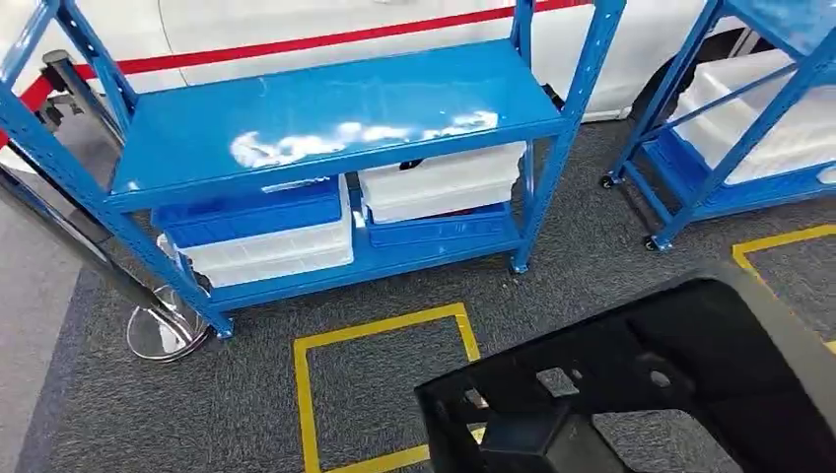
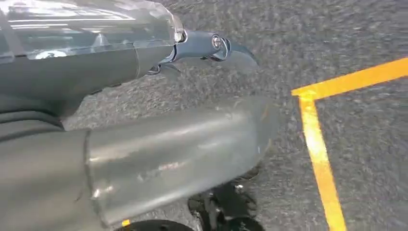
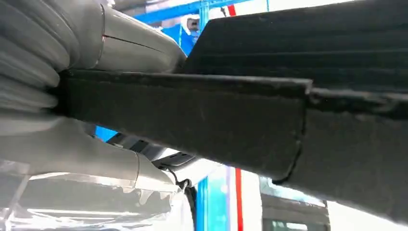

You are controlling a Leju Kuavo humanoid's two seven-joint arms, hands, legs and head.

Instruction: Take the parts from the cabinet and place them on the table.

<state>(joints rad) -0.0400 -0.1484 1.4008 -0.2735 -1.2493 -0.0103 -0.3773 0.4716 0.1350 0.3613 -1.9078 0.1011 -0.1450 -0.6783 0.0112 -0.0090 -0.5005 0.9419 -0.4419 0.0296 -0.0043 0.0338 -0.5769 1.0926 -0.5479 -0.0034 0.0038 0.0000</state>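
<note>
The right hand grips a large black part, its fingers mostly hidden behind the part's edge. The part is cut off at the head view's lower right, above the grey carpet. The left hand hangs over the floor, holding nothing, fingers apart, blurred.

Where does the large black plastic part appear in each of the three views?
Head view: the black plastic part fills the lower right corner, above the carpet.
Left wrist view: it is not in this picture, which looks past the left hand at the carpet.
Right wrist view: it crosses the picture, held by the right hand.
Shared landmark: the blue shelf rack.
</note>
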